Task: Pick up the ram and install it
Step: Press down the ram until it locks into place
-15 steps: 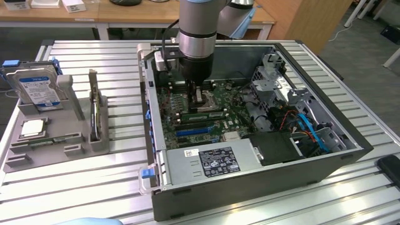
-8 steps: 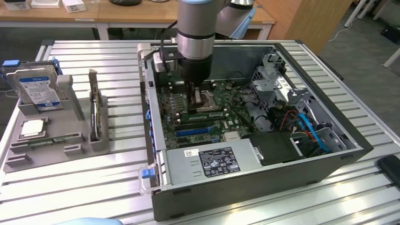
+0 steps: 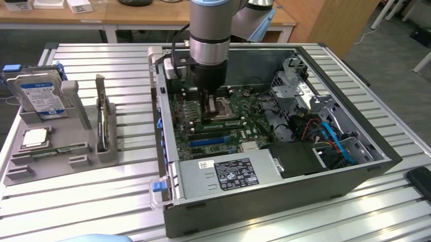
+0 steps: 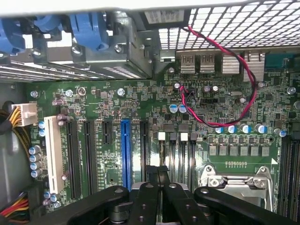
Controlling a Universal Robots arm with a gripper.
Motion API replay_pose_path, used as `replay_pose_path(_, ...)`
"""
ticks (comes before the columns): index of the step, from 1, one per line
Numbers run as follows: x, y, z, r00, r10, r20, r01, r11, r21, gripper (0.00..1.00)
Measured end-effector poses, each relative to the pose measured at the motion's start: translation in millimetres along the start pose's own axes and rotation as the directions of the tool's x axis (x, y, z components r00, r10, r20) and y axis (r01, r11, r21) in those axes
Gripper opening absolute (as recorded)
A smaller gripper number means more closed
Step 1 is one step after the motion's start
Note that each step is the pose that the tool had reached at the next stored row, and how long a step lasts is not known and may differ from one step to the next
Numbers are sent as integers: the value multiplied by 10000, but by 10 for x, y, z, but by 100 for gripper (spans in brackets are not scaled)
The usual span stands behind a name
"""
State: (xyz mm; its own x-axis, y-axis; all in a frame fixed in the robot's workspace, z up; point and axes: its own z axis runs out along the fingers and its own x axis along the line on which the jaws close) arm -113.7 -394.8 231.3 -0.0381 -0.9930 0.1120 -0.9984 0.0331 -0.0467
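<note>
We see the power supply (image 3: 225, 174) at the near end of the open computer case (image 3: 269, 199) on the worktop (image 3: 88, 201). Deeper inside the case, above the green motherboard (image 4: 140, 101) and next to its silver processor socket (image 4: 239, 180), our tool (image 4: 158, 180) hangs with its fingers (image 4: 151, 187) pressed together, gripping nothing. The ram (image 3: 102, 123) stands on edge in the grey holder (image 3: 60, 151) outside the case, beside a hard drive (image 3: 42, 96).

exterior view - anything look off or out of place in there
Nothing stands out. The gripper, shut and holding nothing visible, sits low over the motherboard inside the open case; a ram stick stands upright in the grey holder.
</note>
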Motion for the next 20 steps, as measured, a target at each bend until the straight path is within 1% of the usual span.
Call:
replay_pose_path(10, -4, 16, 39, 10000, 4, -34, -3, 10000, 50, 10)
replay_pose_path(20, -9, 32, 80, 10000, 11, -66, -10, 9999, 120, 10)
